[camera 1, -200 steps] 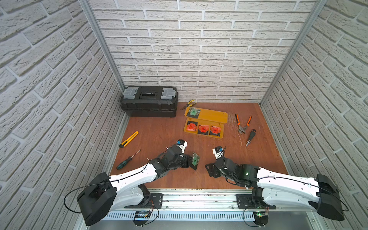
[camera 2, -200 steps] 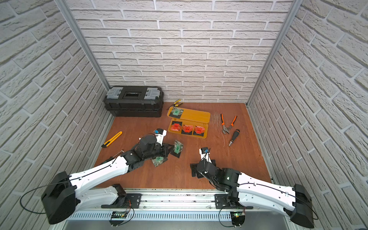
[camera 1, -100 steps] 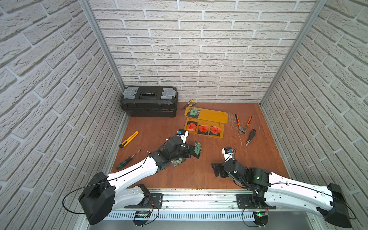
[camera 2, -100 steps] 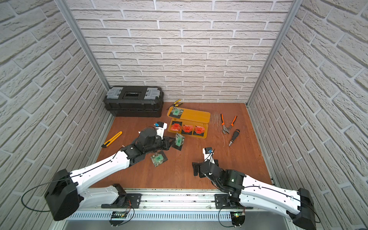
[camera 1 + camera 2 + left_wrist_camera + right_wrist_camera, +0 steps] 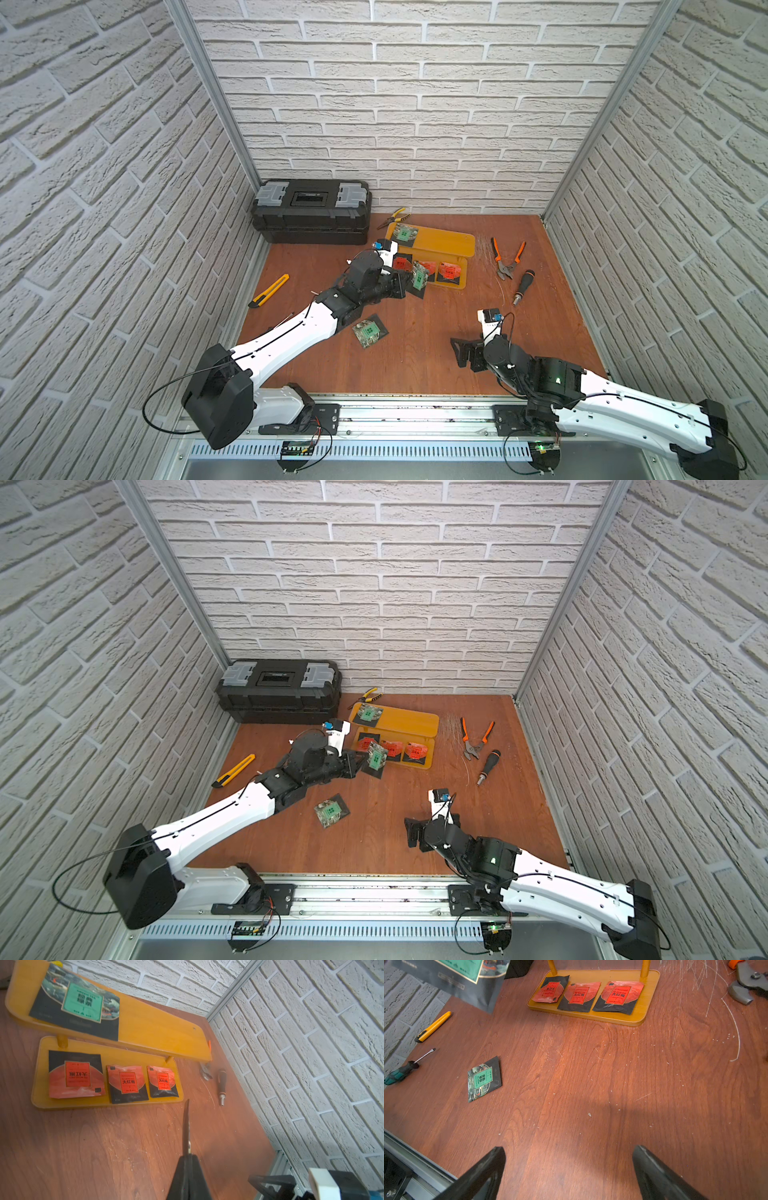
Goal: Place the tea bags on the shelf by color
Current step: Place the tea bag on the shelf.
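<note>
The yellow-orange shelf (image 5: 446, 244) stands at the back of the table. Three red tea bags (image 5: 127, 1082) lie in a row on its lower plate (image 5: 641, 1016). One green tea bag (image 5: 402, 233) lies at the left end of the upper plate. My left gripper (image 5: 405, 286) is shut on another green tea bag (image 5: 419, 280), held upright above the table just in front of the shelf's left end; the left wrist view shows that bag edge-on (image 5: 186, 1126). A further green tea bag (image 5: 483, 1079) lies flat mid-table. My right gripper (image 5: 569, 1153) hovers open and empty over bare wood at the front right.
A black toolbox (image 5: 311, 210) sits at the back left, with yellow pliers (image 5: 395, 216) beside it. Orange pliers (image 5: 505, 259) and a dark screwdriver (image 5: 521, 286) lie right of the shelf. A yellow utility knife (image 5: 269, 290) and a green screwdriver (image 5: 404, 1070) lie at the left.
My left arm has carried its green tea bag away from the table's middle to the shelf's front. My right arm has moved a little to the right and its jaws have opened wider.
</note>
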Motion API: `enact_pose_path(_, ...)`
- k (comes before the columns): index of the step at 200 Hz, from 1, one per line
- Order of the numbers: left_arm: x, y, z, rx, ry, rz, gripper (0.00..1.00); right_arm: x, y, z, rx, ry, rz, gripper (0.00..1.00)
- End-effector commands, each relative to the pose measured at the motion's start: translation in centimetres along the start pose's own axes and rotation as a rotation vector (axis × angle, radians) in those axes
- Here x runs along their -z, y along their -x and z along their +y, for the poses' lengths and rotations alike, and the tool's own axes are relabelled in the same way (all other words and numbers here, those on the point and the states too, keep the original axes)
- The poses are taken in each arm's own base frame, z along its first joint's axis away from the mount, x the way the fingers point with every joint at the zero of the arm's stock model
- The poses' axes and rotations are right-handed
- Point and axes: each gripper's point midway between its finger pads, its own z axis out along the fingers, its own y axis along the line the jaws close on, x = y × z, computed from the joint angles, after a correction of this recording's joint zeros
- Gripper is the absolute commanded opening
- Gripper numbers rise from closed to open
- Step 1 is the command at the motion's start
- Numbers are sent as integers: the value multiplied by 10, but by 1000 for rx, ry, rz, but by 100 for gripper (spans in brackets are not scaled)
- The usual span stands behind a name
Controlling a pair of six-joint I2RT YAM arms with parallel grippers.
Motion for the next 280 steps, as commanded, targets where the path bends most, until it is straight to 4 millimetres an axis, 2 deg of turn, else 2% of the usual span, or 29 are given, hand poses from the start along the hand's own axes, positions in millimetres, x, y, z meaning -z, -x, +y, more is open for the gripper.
enact_pose_path(1, -6, 17, 0, -27, -12, -13, 0, 0, 3, -5, 7, -17, -25, 100)
enact_pose_path(55, -22, 56, 5, -28, -14, -58, 0, 1, 2, -6, 13, -19, -24, 100)
enact_pose_path(111, -58, 79, 5, -25, -42, -35, 0, 1, 1, -8, 11, -27, -23, 100)
enact_pose_path(239, -124, 100, 14, -12, -48, 1, 0, 8, -2, -21, -27, -28, -44, 100)
enact_pose_path(280, -144, 100, 22, -11, -33, 32, 0, 11, -2, -24, -40, -27, -50, 100)
